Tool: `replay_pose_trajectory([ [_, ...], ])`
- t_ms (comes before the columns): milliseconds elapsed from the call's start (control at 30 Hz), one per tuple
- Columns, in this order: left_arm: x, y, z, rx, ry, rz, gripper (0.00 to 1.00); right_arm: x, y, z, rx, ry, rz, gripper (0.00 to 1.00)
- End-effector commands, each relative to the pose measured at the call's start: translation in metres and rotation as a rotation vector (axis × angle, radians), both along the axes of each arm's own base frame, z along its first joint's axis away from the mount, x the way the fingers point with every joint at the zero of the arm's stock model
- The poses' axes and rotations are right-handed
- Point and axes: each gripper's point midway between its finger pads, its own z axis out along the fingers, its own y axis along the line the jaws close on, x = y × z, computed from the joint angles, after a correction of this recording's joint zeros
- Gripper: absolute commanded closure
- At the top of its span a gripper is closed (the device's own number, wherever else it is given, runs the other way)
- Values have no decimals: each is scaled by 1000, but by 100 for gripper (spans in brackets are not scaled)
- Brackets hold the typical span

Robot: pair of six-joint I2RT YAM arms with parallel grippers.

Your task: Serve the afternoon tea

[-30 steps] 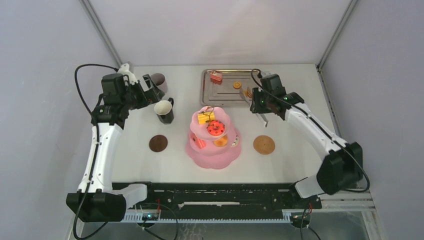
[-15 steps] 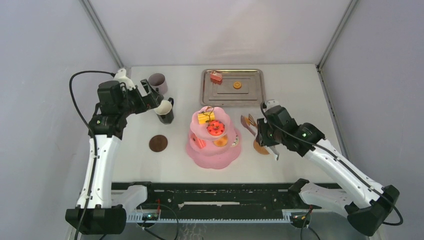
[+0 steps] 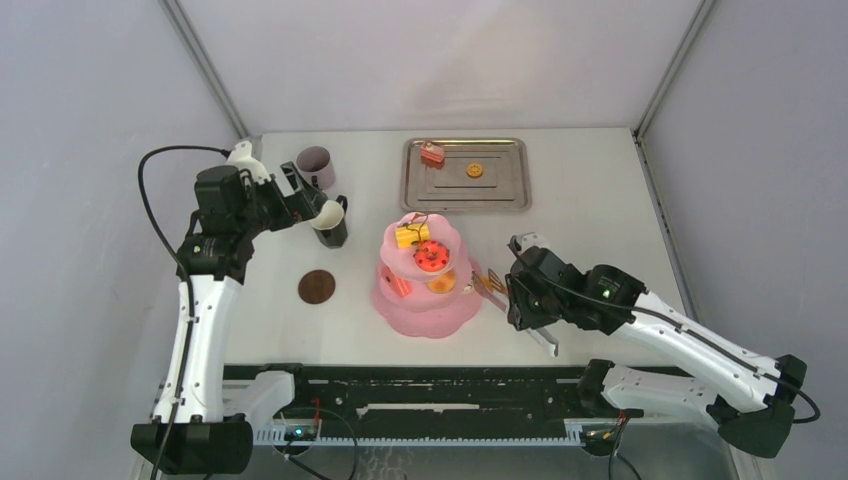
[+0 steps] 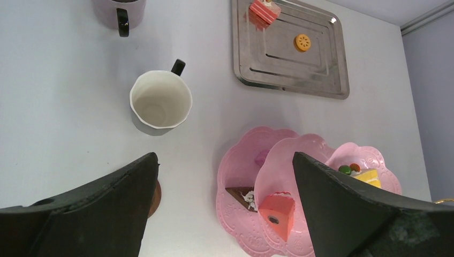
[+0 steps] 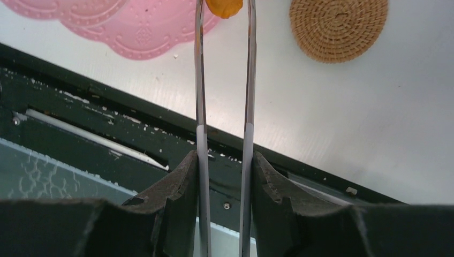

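**A:** The right gripper [image 5: 224, 160] is seen pressed onto a pair of steel tongs [image 5: 199, 80], and an orange pastry [image 5: 224, 6] is pinched between the tong tips.

**B:** That pastry is held just beside the bottom tier of the pink stand [image 5: 144, 24], with the woven coaster [image 5: 338, 24] off to the other side.

**A:** Trouble is expected at the tips. The blades are thin and smooth, so the pastry could be squeezed out, or dropped short of the tier if the tongs are tilted.

**B:** The scalloped rim could be struck too, if the blades are brought in low, and the cakes already set there could be shaken loose.

**A:** Meanwhile the left gripper [image 4: 225, 158] is spread wide above the black mug [image 4: 160, 101], and nothing is held.

**B:** That mug could be tipped if a finger is landed on its rim.
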Motion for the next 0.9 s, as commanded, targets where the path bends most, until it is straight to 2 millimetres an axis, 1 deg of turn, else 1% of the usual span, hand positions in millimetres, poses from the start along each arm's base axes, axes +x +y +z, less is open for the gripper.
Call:
replay_pose_trajectory([
  [0, 3, -3, 6, -1, -47, -18, 0, -9, 9, 5, 37, 0, 10, 74],
  [200, 6, -2, 6, 4, -48, -17, 0, -25, 23, 6, 66, 29, 113, 74],
  [367, 8, -3, 7, 4, -46, -21, 0, -32, 38, 4, 90, 52, 173, 74],
  [467, 9, -2, 6, 9, -45, -21, 0, -32, 48, 2, 103, 64, 193, 74],
  [600, 9, -2, 3, 10, -37, -20, 0, -27, 61, -2, 106, 54, 208, 73],
  [733, 8, 1, 2, 23, -33, -11, 0, -22, 75, -13, 117, 59, 215, 72],
  [800, 7, 4, 2, 42, -32, 2, 0, -22, 79, -21, 114, 67, 210, 69],
  [867, 6, 7, 2, 53, -32, 11, 0, -20, 82, -29, 108, 68, 204, 64],
])
